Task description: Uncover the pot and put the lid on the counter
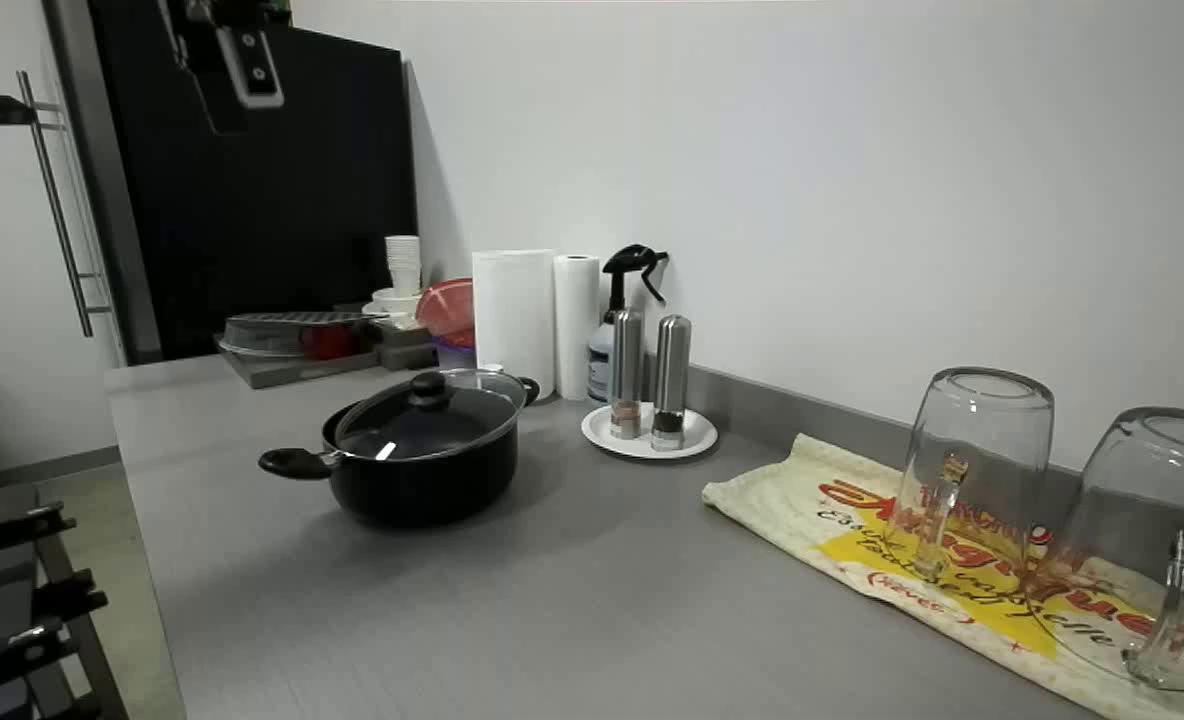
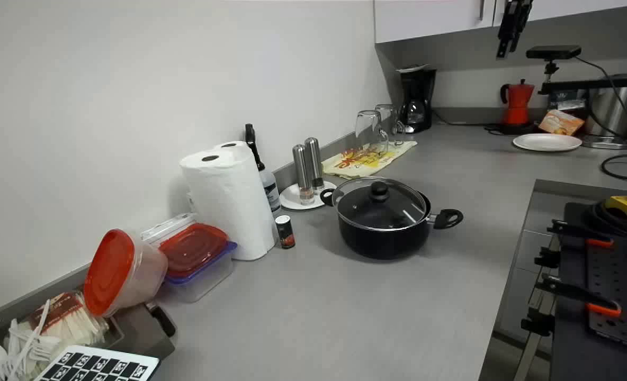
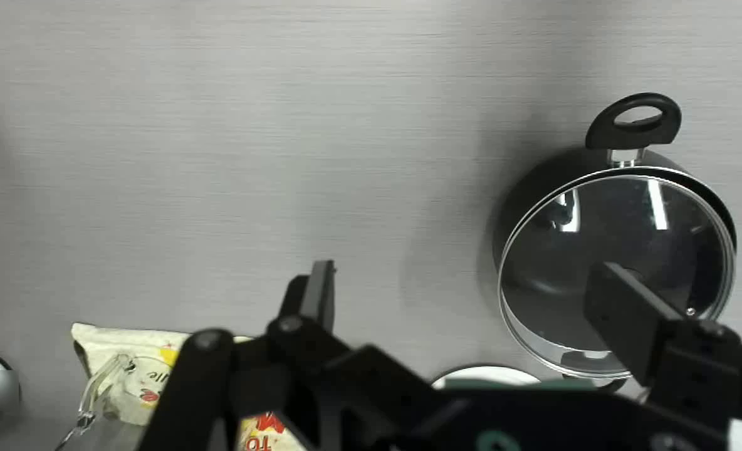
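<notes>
The black pot [image 1: 422,490] stands on the grey counter [image 1: 552,610] and shows in both exterior views [image 2: 382,246] and in the wrist view [image 3: 527,188]. The glass lid [image 1: 452,415] with its black knob lies on the pot, off-centre and slightly tilted, leaving a gap along one side of the rim. It also shows in an exterior view [image 2: 361,206] and the wrist view [image 3: 621,232], where a finger hides its knob. My gripper [image 3: 465,275] is open and empty, high above the counter. It shows at the top of both exterior views [image 1: 237,95] [image 2: 508,45].
A white plate [image 1: 602,435] with two metal grinders stands near the pot, beside paper rolls [image 1: 514,320] and a spray bottle [image 1: 602,350]. Glass mugs [image 1: 972,450] stand on a patterned cloth [image 1: 802,480] along the wall. Plastic containers [image 2: 199,270] and a small black jar [image 2: 285,233] are nearby.
</notes>
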Motion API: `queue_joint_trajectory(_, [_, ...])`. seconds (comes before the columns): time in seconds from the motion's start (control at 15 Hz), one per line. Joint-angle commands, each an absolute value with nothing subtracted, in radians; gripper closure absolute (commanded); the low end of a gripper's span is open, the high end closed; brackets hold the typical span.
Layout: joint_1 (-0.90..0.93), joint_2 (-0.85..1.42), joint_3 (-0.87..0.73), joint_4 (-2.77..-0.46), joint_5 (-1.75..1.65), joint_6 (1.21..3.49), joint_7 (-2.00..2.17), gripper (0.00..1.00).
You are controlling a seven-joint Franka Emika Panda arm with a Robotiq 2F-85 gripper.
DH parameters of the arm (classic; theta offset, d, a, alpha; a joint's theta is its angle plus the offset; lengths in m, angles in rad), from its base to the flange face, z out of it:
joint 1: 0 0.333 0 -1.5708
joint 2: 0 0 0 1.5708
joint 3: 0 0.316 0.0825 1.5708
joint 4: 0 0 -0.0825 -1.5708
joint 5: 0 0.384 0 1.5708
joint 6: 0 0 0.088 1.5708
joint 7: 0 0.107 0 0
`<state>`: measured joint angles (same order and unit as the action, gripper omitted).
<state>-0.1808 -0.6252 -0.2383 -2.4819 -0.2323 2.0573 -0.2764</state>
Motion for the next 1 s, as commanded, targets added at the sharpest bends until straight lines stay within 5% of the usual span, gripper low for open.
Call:
queue_joint_trajectory(0.0, [-0.181, -0.625, -0.237, -2.479, -0.231, 2.054, -0.277, 0.0])
queue_joint_trajectory(0.93, [-0.11, -0.546, -0.203, -2.428, -0.161, 2.165, -0.239, 0.0])
